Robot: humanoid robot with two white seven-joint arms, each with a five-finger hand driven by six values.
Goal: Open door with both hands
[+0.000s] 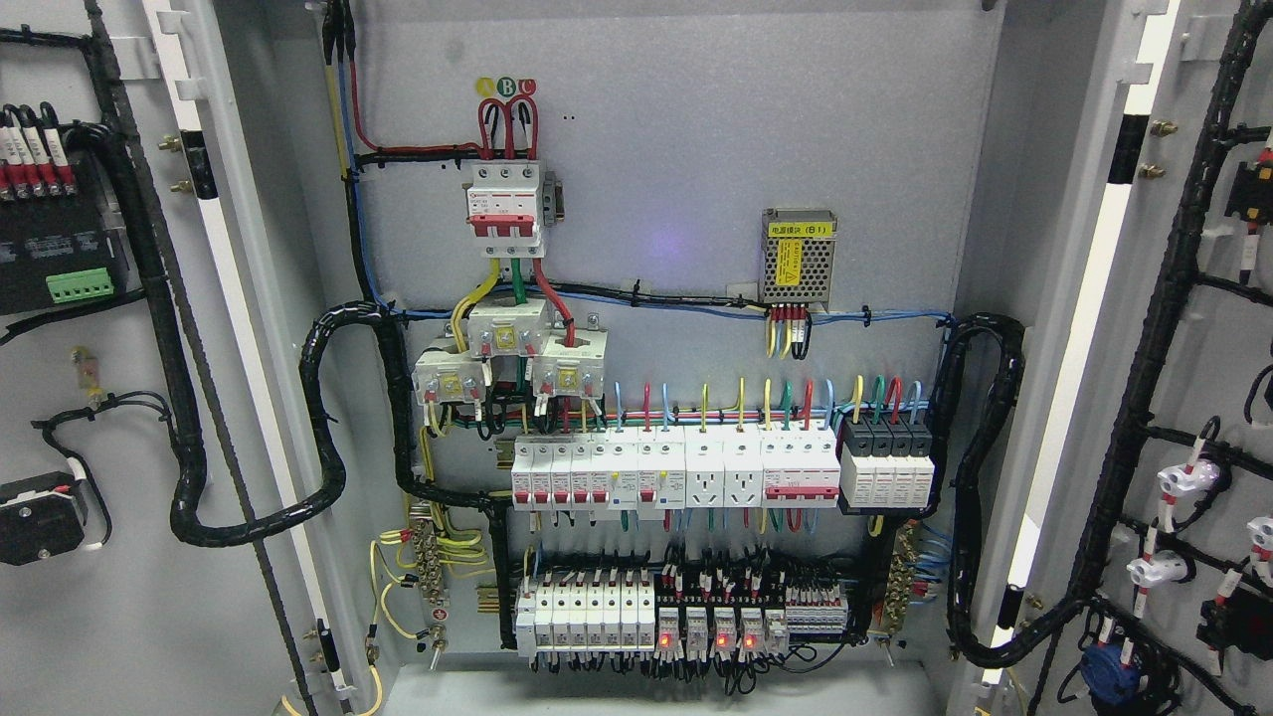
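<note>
Left robot hand: I can't see it anywhere in the head view, so I cannot tell whether it is released, clenched or grasping anything.
Right robot hand: likewise out of view; its state I cannot tell.
Left door: swung wide open at the picture's left, its inner face turned toward me, carrying a black module with a green terminal strip and a black cable loom.
Right door: swung wide open at the picture's right, inner face showing, with black looms and small white and blue fittings wired along it.
Cabinet interior: fully exposed between the two doors, nothing blocking my sight of the back panel.
Task progress: I judge the opening itself done, since both doors stand clear of the frame; as far as I can tell it remains to bring both hands up toward the open doors.
Doors: two, both open.
Main breaker: one, upper left of the panel, red-trimmed, with three looped leads above it.
Current transformers: three pale blocks clustered below the main breaker.
Power supply: one perforated metal box with a yellow label, upper right.
Socket modules: two white outlets side by side on the middle rail.
Lit red indicators: three that I can count on the bottom rail.
Robot hands in view: none.
</note>
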